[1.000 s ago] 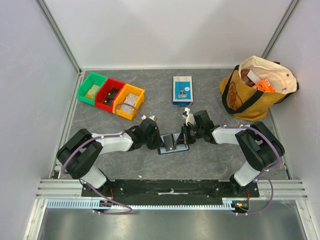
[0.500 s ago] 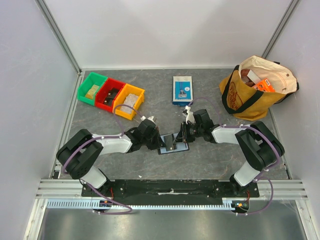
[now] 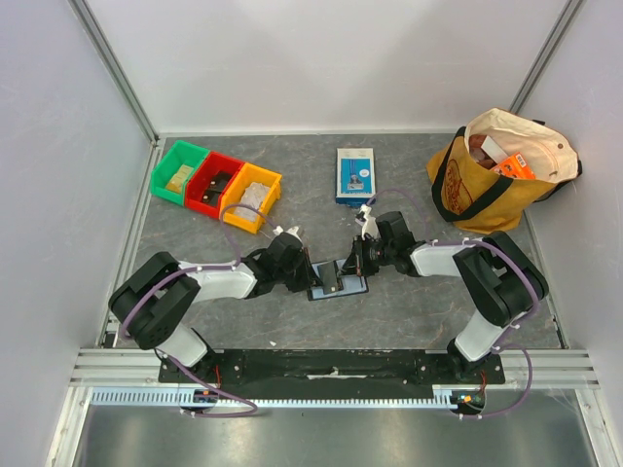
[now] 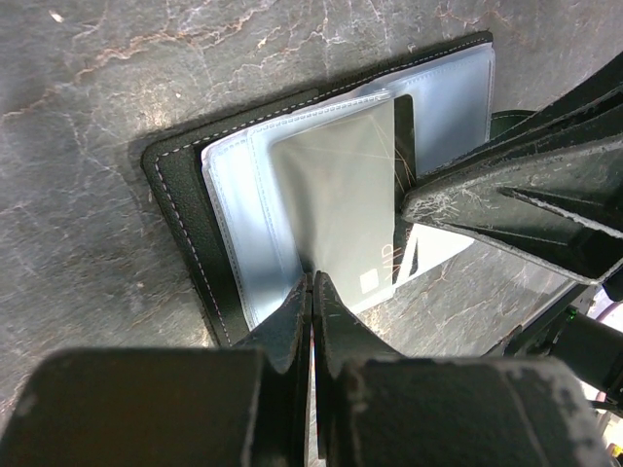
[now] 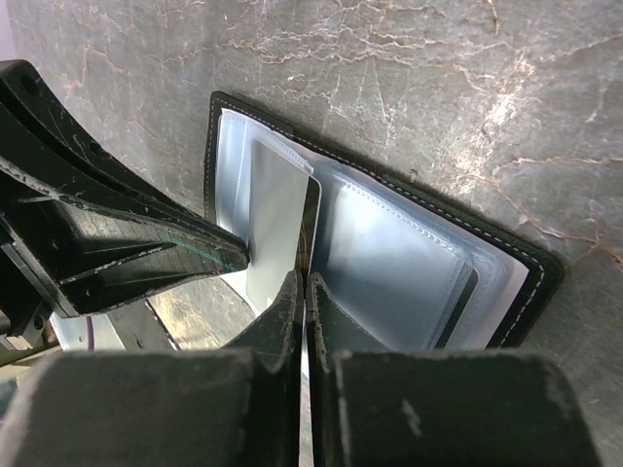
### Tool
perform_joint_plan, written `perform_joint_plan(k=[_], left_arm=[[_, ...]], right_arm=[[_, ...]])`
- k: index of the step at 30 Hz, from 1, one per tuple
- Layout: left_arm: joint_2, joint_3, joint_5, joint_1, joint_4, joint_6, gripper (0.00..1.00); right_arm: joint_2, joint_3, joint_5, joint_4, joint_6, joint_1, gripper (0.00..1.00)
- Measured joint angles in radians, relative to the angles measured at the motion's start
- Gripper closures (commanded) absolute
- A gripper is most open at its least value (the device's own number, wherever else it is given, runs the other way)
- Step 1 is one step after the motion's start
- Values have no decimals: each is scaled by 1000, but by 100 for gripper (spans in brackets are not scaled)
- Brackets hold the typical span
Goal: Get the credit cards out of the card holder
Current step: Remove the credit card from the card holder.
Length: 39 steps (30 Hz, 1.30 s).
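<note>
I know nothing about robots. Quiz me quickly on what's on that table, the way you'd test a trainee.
1. True or false: the flat black card holder lies open on the grey stone-patterned table.
2. The thin card at the holder's clear pocket is: A silver-grey, B red, C green.
3. How many small coloured plastic bins stand in a row at the back left?

Key: 1 true; 2 A; 3 three.

Open card holder (image 4: 180,209) lies flat on the grey table (image 4: 97,97); 1 pale card (image 4: 336,204) sticks partly out of a clear pocket; left gripper (image 4: 311,287) touches its near edge; right gripper (image 4: 428,199) touches its right edge.
</note>
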Motion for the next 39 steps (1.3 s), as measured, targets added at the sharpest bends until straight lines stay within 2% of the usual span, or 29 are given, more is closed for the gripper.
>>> perform_joint_plan(k=[8,15,21,23,28,33,35,39], left_arm=[[-10,-16,-1,1,15,-9,98],[-21,-27,-1,3,17,-15,98],[-35,-27,-2,2,-9,-14,85],[-48,-23,-3,0,-38,-13,84],[-56,41,-1,-27,-108,-6,87],[-3,126,0,-41,-98,2,93],[26,130,-1,-41,-95,3,95],[88,129,5,-41,-92,2,98]], right_arm=[[-5,-8,-2,1,4,-19,100],[-70,-53,2,-8,13,-64,100],[-73,-53,2,-10,19,-66,100],[-73,-53,1,-9,19,-66,100],[-73,-53,2,-9,19,-66,100],[-73,-53,2,-9,19,-66,100],[-73,-53,1,-9,19,-66,98],[-73,-53,1,-9,18,-66,78]])
